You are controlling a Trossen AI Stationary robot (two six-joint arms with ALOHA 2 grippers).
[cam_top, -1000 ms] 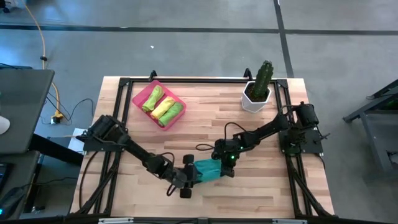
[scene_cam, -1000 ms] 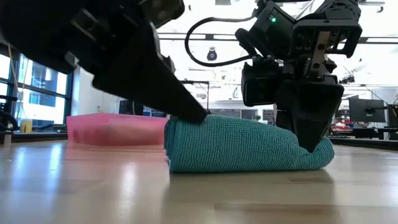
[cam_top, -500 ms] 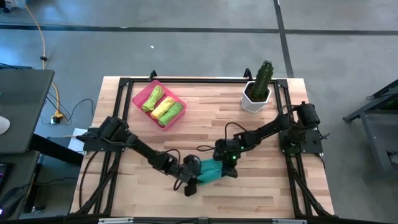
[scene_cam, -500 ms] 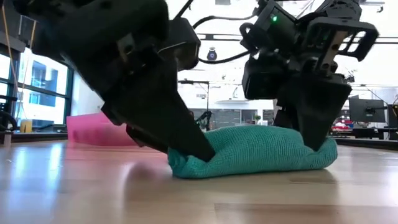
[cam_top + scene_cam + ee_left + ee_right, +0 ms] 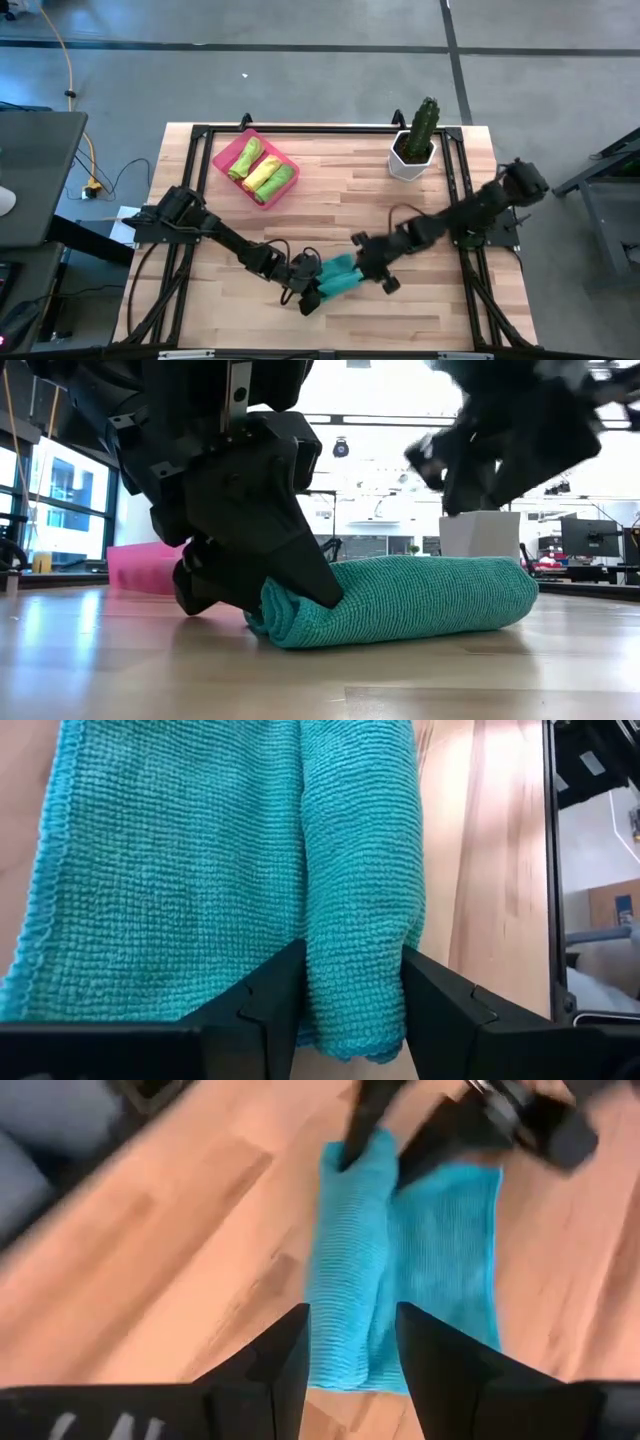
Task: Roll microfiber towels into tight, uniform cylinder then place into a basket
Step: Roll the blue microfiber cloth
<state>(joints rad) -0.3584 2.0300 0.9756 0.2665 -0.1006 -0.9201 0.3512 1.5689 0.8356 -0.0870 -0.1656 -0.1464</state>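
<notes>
The left gripper [image 5: 309, 292] pinches the left end of the teal towel [image 5: 337, 277] low in the frame, while the open right gripper [image 5: 381, 280] is above its right end.

One teal towel [image 5: 338, 277] lies on the table [image 5: 420, 210]. Three rolled towels sit in one pink basket [image 5: 226, 156]: two lime green [image 5: 245, 157] and one yellow [image 5: 261, 173]. One white pot with a cactus [image 5: 414, 141] stands there too. Two arms, two grippers: the left gripper [image 5: 312, 291] and the right gripper [image 5: 368, 270].
</notes>
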